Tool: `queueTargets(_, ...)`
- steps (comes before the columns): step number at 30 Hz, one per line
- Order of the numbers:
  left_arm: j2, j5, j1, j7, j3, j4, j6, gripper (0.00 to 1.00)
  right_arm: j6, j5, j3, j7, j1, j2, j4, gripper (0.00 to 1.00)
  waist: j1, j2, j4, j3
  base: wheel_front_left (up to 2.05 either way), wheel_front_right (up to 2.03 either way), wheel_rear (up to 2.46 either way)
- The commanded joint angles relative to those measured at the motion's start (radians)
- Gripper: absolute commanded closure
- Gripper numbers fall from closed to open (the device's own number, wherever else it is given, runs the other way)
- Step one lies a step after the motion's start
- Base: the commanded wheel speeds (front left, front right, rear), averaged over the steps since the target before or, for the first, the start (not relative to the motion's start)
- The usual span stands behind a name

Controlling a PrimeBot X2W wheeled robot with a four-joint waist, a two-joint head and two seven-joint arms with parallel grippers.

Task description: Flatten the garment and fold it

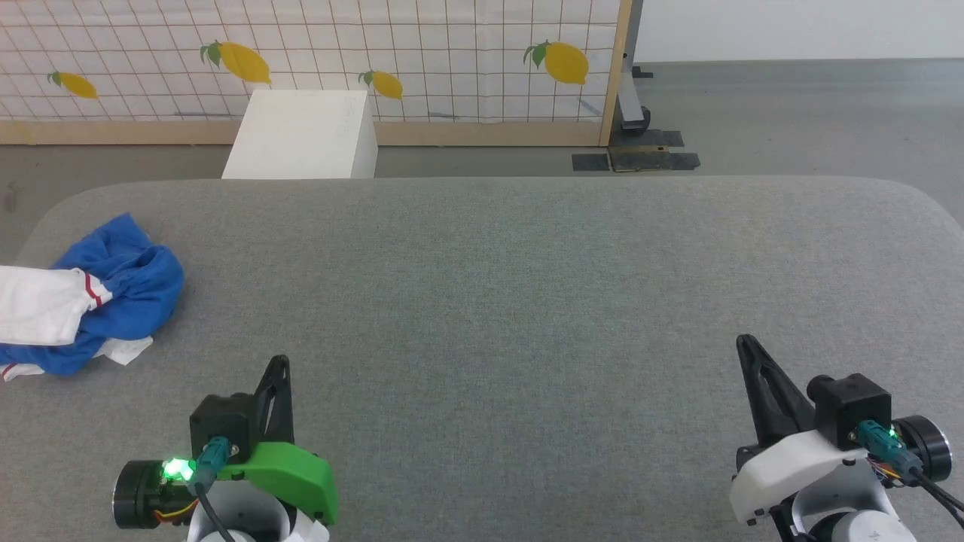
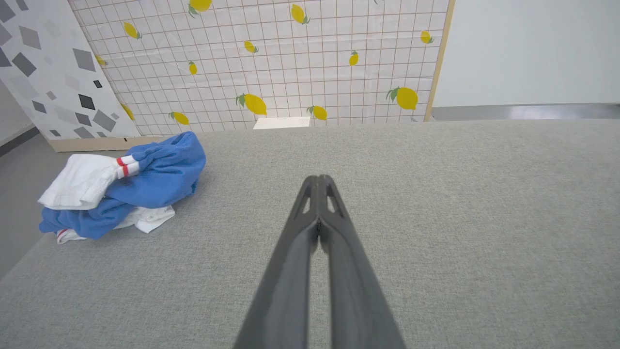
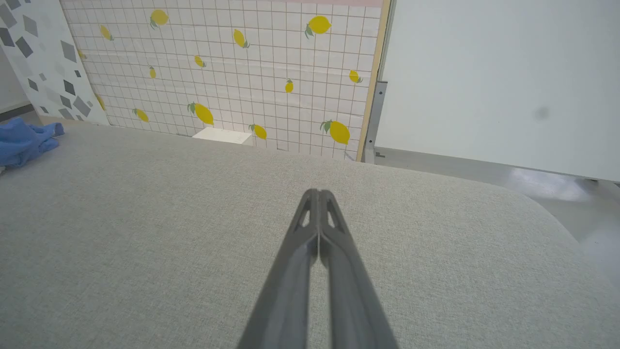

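Observation:
The garment (image 1: 113, 290) lies crumpled in a heap at the far left edge of the grey table (image 1: 497, 301), blue cloth bunched around a white sleeve with red trim. The left wrist view shows the same garment (image 2: 155, 174) at left, well apart from my fingers. A blue corner of the garment (image 3: 22, 143) peeks in at the right wrist view's left edge. My left gripper (image 1: 280, 363) is shut and empty near the table's front left, right of the heap. My right gripper (image 1: 745, 342) is shut and empty at the front right, far from the garment.
A white box (image 1: 301, 135) stands on the floor behind the table. A tiled screen with lemon prints (image 1: 316, 53) closes off the back, its wooden frame post (image 1: 616, 75) at right. Grey floor lies beyond the table's far right.

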Motion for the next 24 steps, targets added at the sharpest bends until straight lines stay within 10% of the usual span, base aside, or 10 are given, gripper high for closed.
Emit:
queueTargets(1,-0.005,0.013,-0.017,0.001,0.001,0.003,0.007,1.0,-0.002,-0.006,0.002,0.003,-0.016,0.002,-0.006,1.0,0.0,-0.0001,0.0,0.0,0.0,0.0,0.0)
queueTargets(5,-0.005,0.013,-0.017,0.001,0.001,0.003,0.007,1.0,-0.002,-0.006,0.002,0.003,-0.016,0.002,-0.006,1.0,0.0,-0.0001,0.0,0.0,0.0,0.0,0.0)
queueTargets(6,0.0,-0.001,0.001,0.0,0.0,0.0,0.0,0.0,0.0,0.0,0.0,0.0,0.0,0.0,0.0,0.0,0.0,-0.0001,0.0,0.0,0.0,0.0,0.0)
queueTargets(24,0.0,-0.025,-0.006,-0.032,-0.015,0.001,0.019,0.0,0.0,0.045,-0.035,-0.031,0.002,0.0,-0.022,0.0,0.0,-0.0001,-0.001,0.002,0.0,0.0,0.0)
